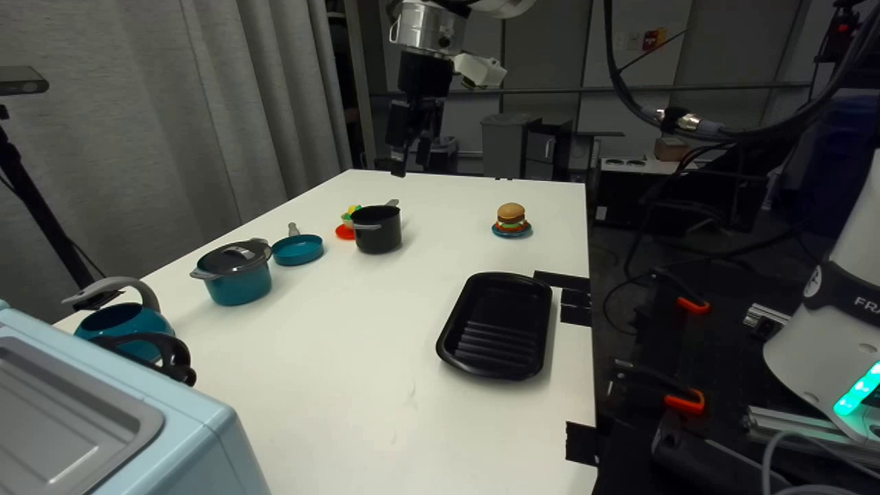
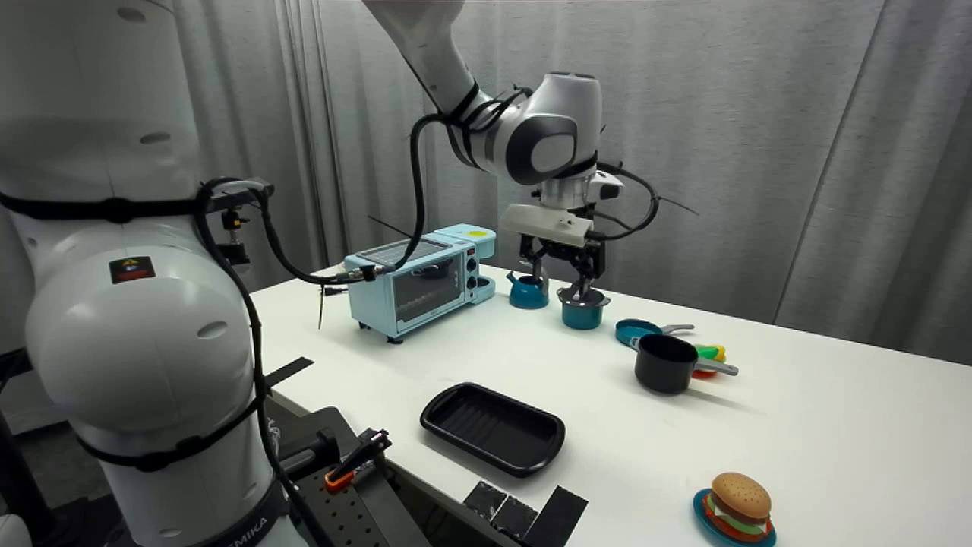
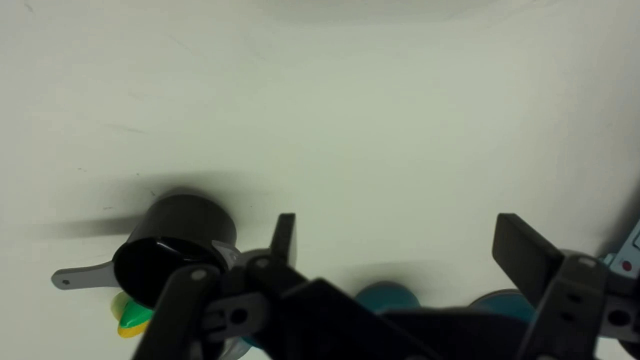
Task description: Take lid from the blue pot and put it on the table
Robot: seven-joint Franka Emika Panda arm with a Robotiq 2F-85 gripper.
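A miss is the main risk above the large white flat-topped table.
The white jointed arm stretches over it, wrist roughly downward, holding the black two-jawed gripper well above, jaws spread wide, nothing between them. Dropping straight down, it would probably miss the squat teal-blue pot, off its line of aim in the wrist view. The round, shiny dark-grey lid sits on that pot; a shallow pinch on its low grey handle might let it slip.
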